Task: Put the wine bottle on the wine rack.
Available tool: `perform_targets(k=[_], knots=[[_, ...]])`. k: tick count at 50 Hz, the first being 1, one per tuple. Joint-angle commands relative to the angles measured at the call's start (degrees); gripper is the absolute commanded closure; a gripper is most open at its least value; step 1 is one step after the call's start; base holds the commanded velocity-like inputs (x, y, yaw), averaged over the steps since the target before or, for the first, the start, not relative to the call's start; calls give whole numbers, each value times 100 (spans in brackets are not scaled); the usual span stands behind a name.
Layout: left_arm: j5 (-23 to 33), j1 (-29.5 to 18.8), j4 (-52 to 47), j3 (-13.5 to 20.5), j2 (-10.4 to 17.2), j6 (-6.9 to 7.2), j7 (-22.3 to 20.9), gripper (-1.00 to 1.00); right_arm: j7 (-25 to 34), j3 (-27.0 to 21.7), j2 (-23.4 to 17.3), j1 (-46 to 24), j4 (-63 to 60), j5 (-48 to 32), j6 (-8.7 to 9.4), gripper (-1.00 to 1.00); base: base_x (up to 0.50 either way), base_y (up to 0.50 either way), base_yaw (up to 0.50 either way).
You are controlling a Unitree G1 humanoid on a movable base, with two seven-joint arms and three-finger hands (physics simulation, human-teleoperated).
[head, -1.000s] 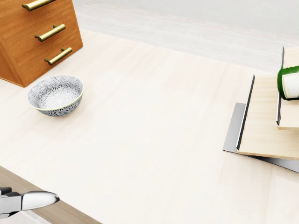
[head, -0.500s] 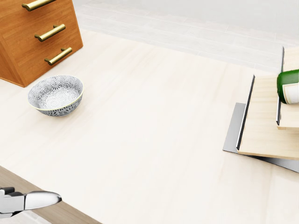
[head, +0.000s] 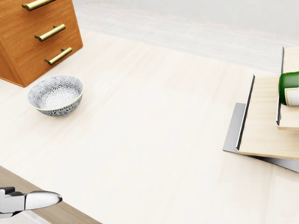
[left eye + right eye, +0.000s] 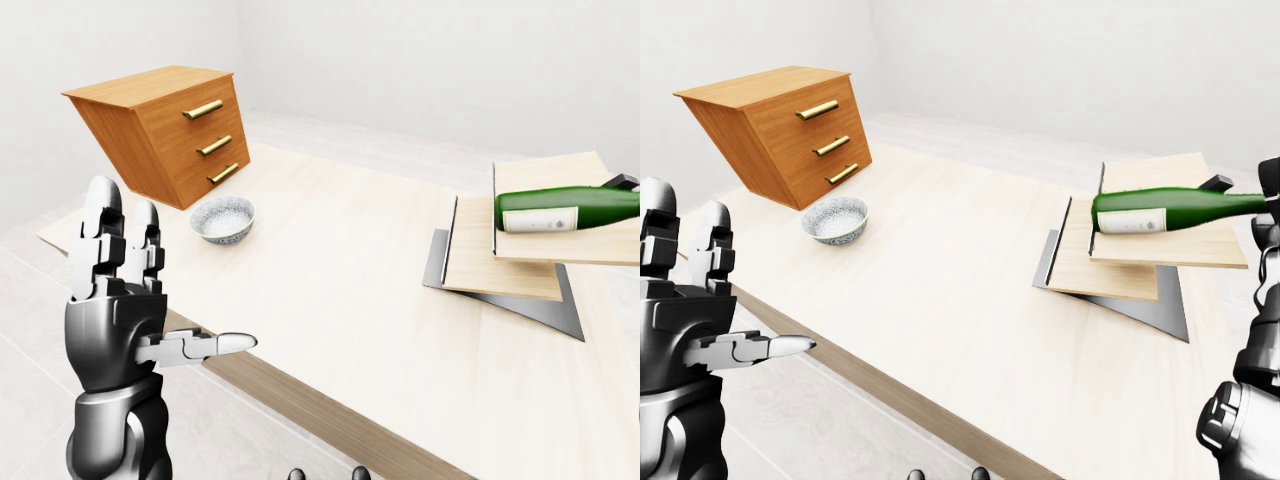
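Your wine bottle [image 4: 1170, 212] lay on its side over the upper wooden shelf of the wine rack [image 4: 1120, 265], at the right of the right-eye view, its base and white label pointing left and its neck reaching right toward your right hand [image 4: 1268, 215]. That hand showed only as a dark strip along the right edge of the right-eye view, beside the bottle's neck; I could not tell whether its fingers were closed round the neck or apart from it. In the head view only the bottle's green base and a sliver of label showed, at the right edge above the rack's stepped boards.

Your left hand [image 4: 125, 290] was raised at the lower left of the left-eye view, well apart from the bottle and the rack. Its two upper fingers [image 4: 105, 225] stood straight up and its thumb pointed right, so the hand was spread open and held nothing. It hung off the near edge of the table [image 4: 330, 270], and the thumb's tip showed at the bottom left of the head view.

On the table's left part sat a patterned bowl [image 3: 55, 95], upright, just beside a wooden drawer chest [image 4: 165, 135] with three brass handles. The chest appeared tilted. Bowl and chest stood well apart from the rack, with bare tabletop between them.
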Motion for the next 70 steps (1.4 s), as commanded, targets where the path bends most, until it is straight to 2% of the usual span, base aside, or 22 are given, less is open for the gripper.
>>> perform_targets(k=[1,52,70], knots=[[5,-7,11,-10,-2,0,0,-100,44,-88,2,282,-131,45,0,-100,0,0,0],[42,-12,113,-101,11,0,21,-100,317,-371,-81,988,-152,100,0,-100,0,0,0],[64,15,96,-132,-3,0,14,-100,258,-645,-176,1431,-501,289,0,-100,0,0,0]])
